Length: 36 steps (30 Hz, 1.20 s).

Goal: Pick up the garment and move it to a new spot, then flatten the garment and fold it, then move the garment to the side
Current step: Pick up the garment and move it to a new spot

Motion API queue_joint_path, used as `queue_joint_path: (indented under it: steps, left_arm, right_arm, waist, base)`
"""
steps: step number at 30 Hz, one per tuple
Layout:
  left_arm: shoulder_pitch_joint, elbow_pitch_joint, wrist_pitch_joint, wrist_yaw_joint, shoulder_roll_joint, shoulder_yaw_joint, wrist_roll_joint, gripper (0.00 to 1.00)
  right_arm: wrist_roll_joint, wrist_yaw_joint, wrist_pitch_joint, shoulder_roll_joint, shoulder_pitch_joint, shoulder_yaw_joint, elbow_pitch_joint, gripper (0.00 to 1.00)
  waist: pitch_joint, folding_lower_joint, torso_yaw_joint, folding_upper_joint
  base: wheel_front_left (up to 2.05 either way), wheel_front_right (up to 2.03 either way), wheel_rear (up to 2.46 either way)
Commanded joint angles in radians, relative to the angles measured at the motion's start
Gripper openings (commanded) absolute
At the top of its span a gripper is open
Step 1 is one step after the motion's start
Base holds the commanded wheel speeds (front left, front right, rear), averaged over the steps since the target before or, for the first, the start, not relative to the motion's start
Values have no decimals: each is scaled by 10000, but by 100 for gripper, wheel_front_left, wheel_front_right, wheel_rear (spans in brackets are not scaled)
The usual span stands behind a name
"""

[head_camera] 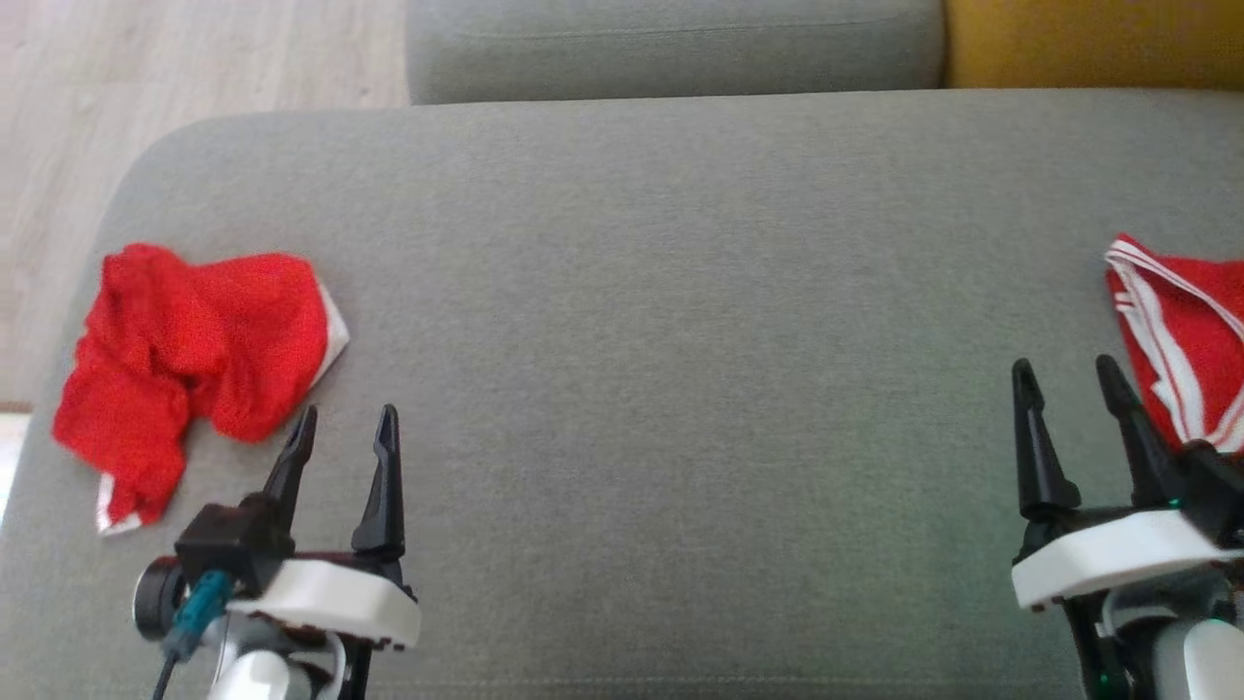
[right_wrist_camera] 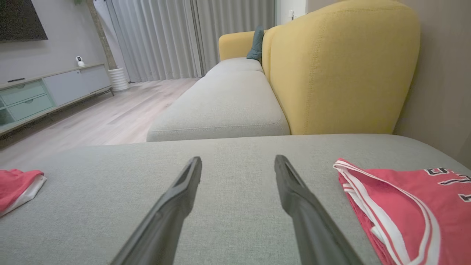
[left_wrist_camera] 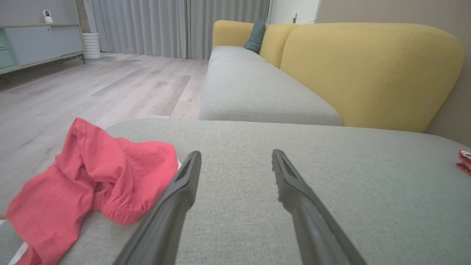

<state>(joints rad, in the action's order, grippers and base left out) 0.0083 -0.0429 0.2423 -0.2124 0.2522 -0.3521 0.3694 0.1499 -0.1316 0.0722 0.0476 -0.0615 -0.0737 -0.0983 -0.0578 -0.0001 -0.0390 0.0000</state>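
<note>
We note both sets of jaws released and empty: left gripper [head_camera: 348, 418] near-left, just beside the crumpled red garment [head_camera: 194, 350] on the grey sofa cushion [head_camera: 680, 292]; right gripper [head_camera: 1064, 367] near-right, close to a red white-striped jersey [head_camera: 1181, 321].

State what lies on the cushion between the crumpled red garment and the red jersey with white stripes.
Bare grey cushion, seen in the head view, runs from the crumpled garment to the striped jersey.
</note>
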Motion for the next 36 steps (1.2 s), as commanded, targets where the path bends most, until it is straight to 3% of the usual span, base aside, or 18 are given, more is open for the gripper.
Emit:
queue_joint_path:
  steps: [1,10,12,18,26,36]
  left_arm:
    - [-645,244,53,-57,165,331,47,100]
    - [-990,-32,134,25,12,350,15,100]
    - [-1068,-122,154,61,-34,362,-8,100]
    - [-1080,-211,179,66,-71,509,-41,100]
    - [-1058,-218,191,125,-135,682,-109,100]
    - [-1121,-111,193,240,-259,918,-250,100]
  right_arm:
    - [53,9,25,26,232,216,-478,100]
    - [-53,9,326,74,339,426,-924,100]
    - [-66,9,438,134,378,517,-983,100]
    - [-74,9,641,242,441,761,-1138,100]
    - [-80,9,744,278,416,836,-1200,100]
    - [-116,9,796,261,446,857,-1326,100]
  waist:
    - [-83,1,-245,0]
    - [-138,1,-1990,0]
    - [-102,1,-2641,0]
    - [-46,1,-3556,0]
    - [18,1,-4097,0]
    - [-182,1,-4230,0]
  base:
    - [0,0,0]
    - [0,0,0]
    - [0,0,0]
    - [0,0,0]
    - [0,0,0]
    - [0,0,0]
